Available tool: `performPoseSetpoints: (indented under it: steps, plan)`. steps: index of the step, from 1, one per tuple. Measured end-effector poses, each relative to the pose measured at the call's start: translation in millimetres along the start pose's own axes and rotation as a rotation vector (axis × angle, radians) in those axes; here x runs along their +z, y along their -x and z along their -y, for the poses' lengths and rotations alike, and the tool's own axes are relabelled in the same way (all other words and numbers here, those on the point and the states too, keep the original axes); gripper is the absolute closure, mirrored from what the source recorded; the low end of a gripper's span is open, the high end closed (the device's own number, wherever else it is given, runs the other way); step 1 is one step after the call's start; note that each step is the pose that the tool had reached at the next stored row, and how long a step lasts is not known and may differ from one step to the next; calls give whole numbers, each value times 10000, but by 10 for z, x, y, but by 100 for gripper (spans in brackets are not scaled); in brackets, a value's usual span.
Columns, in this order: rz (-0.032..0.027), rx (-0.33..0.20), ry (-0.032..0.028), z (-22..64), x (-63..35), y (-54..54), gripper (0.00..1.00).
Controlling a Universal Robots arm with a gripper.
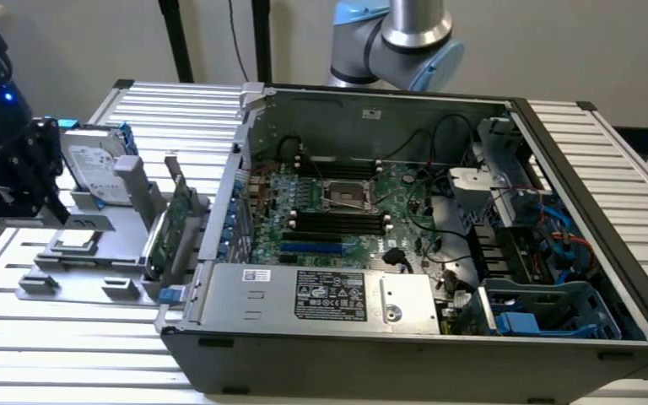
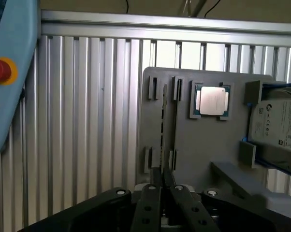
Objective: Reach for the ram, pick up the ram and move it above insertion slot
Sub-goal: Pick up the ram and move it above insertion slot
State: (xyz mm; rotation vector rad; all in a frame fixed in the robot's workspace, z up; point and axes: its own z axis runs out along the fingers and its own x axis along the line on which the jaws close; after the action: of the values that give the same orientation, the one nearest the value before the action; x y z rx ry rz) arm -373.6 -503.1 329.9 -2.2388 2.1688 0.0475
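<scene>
You see a ribbed aluminium table (image 2: 87, 121) that carries an open computer case (image 1: 414, 337) and, beside it, a grey holder plate (image 2: 208, 150). The ram (image 2: 162, 121) hangs in the air, clear of the clips of this plate. A processor (image 2: 212, 100) lies near them, and a hard drive (image 2: 278, 125) beyond that. The gripper (image 2: 162, 174) holds the ram. Its jaws pinch the stick.

In the exterior view the case (image 1: 414, 367) sits on the table (image 1: 77, 348), the tray (image 1: 110, 263) at its nine o'clock. On the tray, the drive (image 1: 94, 169) stands at twelve, the card (image 1: 175, 224) at three; the ram (image 2: 162, 130) is held in the air above the tray.
</scene>
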Motion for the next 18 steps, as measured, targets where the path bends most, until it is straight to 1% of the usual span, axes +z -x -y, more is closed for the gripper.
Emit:
performPoseSetpoints:
  steps: [3,6,11,13,14,16,18]
  plan:
    - [35,-52,9,87,-135,2,87]
    - [63,-81,21,196,-273,4,87]
    - [106,-113,42,392,-500,6,87]
    - [128,-122,59,484,-591,8,87]
    - [141,-125,65,529,-629,7,87]
    - [185,-127,67,619,-682,6,87]
    - [210,-126,68,704,-723,6,87]
